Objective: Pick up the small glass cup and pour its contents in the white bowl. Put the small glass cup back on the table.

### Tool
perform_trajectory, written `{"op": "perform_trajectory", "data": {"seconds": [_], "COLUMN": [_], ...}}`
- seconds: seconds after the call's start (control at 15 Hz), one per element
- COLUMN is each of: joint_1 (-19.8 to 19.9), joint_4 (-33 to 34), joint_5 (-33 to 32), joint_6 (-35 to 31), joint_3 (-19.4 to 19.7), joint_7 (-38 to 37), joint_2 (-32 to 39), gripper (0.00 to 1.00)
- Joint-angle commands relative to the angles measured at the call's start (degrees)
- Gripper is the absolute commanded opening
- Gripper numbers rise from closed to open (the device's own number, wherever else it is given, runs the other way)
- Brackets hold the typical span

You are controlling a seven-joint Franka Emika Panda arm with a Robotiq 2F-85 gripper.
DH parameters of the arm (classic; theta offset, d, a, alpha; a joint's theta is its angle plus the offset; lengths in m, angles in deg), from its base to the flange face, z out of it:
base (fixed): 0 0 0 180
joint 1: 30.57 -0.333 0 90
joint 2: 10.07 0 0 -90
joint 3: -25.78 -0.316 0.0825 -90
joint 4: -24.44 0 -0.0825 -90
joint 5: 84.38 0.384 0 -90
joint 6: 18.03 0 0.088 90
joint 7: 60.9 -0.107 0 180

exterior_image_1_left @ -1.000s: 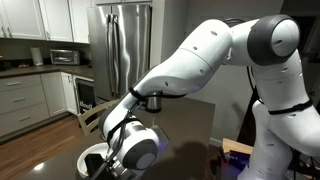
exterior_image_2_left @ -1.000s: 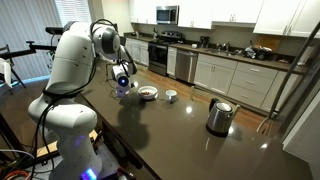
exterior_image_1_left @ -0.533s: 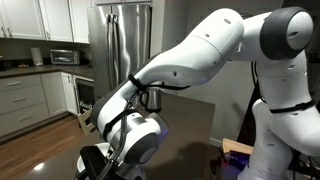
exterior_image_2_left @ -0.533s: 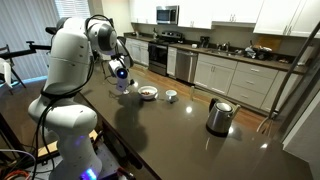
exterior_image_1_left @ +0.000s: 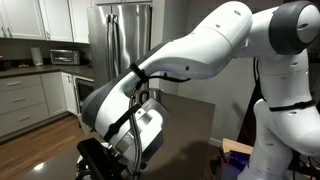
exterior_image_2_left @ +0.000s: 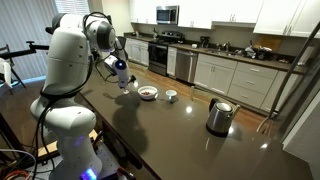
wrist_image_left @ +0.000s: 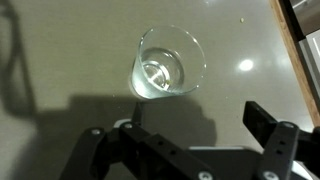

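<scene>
In the wrist view the small glass cup (wrist_image_left: 168, 62) stands upright on the dark brown table (wrist_image_left: 60, 60), clear, with a little showing at its bottom. My gripper (wrist_image_left: 185, 140) hangs above and just short of it, open, with nothing between its black fingers (wrist_image_left: 264, 126). The cup is free of the jaws. In an exterior view my gripper (exterior_image_2_left: 120, 74) hovers over the table's near left part, and the white bowl (exterior_image_2_left: 148, 92) sits a little to its right. In the close exterior view the arm and gripper (exterior_image_1_left: 97, 160) fill part of the picture and hide the cup.
A smaller pale dish (exterior_image_2_left: 171, 96) stands just right of the bowl. A steel kettle (exterior_image_2_left: 219, 117) sits further right on the table (exterior_image_2_left: 180, 145). The table's edge (wrist_image_left: 296, 60) runs close to the cup's right. Kitchen counters and a fridge (exterior_image_1_left: 122, 45) stand behind.
The gripper has risen up and sideways from the table near the bowl, and the wrist has swung closer to the near camera. The jaws stayed open.
</scene>
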Motion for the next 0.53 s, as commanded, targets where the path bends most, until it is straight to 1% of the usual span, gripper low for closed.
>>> {"op": "perform_trajectory", "data": {"seconds": [0.0, 0.07, 0.2, 0.47], "joint_1": [7.0, 8.5, 10.5, 11.8], "joint_4": [-6.4, -8.2, -11.3, -15.2], "joint_5": [-12.2, -15.5, -20.0, -24.5], "joint_6": [-3.9, -5.1, -6.1, -4.5], "joint_3": [-7.7, -9.2, -10.6, -10.0], "joint_7": [-6.4, -7.7, -8.7, -9.6], "joint_2": [-1.8, -1.6, -2.1, -4.1], "gripper": [1.0, 1.0, 1.0, 1.0]}}
